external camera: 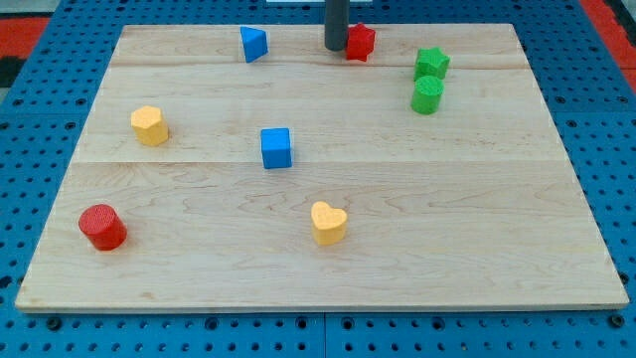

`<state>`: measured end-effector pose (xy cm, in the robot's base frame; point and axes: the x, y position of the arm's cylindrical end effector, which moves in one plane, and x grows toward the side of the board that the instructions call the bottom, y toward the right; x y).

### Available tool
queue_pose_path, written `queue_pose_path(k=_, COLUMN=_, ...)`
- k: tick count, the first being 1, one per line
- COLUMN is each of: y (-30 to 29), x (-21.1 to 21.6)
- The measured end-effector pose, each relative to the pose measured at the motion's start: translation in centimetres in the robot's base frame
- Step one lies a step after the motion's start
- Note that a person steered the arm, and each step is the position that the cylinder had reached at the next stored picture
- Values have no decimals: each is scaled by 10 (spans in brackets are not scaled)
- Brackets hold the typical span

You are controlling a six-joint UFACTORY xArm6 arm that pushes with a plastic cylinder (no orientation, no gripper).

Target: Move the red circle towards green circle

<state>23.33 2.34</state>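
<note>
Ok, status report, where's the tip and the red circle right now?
My tip at view's top, beside red star. Red circle far off, bottom left, untouched. Green circle upper right. Blue cube near the direct path.

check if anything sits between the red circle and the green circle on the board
The blue cube sits close to the straight line from the red circle to the green circle, roughly midway. The yellow heart lies below that line. My tip is far away, by the red star.
</note>
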Motion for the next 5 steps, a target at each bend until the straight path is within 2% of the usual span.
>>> queue_pose_path(k=2, y=81, x=-27)
queue_pose_path(k=3, y=82, x=-23)
queue_pose_path(k=4, y=50, x=0)
queue_pose_path(k=5, y=-15, x=50)
